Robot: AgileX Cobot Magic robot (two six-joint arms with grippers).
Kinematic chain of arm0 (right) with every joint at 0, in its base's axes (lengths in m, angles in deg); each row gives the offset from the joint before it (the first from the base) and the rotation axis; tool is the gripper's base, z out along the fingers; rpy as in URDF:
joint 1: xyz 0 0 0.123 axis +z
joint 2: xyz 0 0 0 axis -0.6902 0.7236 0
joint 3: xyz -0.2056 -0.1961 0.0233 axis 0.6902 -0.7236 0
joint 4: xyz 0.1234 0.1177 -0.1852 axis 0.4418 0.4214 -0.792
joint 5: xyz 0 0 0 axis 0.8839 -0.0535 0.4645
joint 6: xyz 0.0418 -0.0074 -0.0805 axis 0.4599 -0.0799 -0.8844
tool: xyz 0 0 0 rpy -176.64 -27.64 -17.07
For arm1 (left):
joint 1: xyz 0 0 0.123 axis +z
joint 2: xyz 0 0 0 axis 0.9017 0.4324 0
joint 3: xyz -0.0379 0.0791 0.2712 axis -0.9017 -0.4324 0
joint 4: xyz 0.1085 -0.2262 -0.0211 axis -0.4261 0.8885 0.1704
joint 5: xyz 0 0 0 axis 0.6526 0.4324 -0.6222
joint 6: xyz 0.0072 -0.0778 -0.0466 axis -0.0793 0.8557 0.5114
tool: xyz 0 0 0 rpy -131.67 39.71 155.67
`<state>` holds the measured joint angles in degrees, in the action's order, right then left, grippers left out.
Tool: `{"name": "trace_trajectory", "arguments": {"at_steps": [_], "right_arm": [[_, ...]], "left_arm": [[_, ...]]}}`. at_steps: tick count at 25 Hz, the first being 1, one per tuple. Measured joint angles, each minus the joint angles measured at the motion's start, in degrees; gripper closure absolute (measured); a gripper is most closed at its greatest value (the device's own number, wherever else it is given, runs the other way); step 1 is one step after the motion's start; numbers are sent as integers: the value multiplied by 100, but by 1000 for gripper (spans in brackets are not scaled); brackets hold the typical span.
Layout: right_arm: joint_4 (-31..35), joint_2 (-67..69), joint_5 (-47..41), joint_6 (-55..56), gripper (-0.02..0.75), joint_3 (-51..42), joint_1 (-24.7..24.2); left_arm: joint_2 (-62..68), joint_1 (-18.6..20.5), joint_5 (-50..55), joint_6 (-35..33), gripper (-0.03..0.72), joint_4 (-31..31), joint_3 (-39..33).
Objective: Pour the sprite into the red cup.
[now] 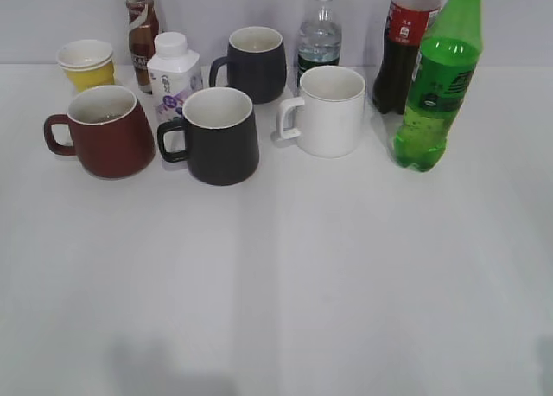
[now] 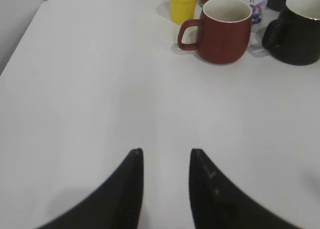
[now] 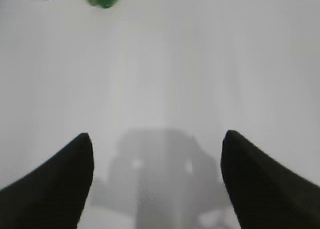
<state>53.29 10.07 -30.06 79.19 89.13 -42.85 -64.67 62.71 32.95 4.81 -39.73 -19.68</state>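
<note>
Green bottle (image 1: 439,80) upright at right edge of frame, just beside cola bottle (image 1: 403,46). Red cup (image 1: 105,131) at left on white surface (image 1: 328,275), handle left, black mug (image 1: 219,135) beside it. Left hand (image 2: 165,161) empty, fingers slightly parted. Right hand (image 3: 157,149) spread wide, empty, bottle base at upper left.

Slanted front view; low wrist views

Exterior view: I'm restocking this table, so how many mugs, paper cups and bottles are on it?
Mugs: 4, red, black front, black back, white
Paper cups: 1, yellow
Bottles: 5, green, cola, water, brown, small white
Total: 10
</note>
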Motion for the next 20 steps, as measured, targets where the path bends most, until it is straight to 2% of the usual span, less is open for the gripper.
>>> {"name": "trace_trajectory", "arguments": {"at_steps": [8,16,20], "right_arm": [[2,-680,0,0,149,0,-138],[1,-737,2,0,150,0,469],[7,-744,2,0,150,0,496]], "left_arm": [[-7,0,-5,0,442,-12,0],[-7,2,-5,0,442,-18,0],[-7,2,-5,0,442,-18,0]]}}
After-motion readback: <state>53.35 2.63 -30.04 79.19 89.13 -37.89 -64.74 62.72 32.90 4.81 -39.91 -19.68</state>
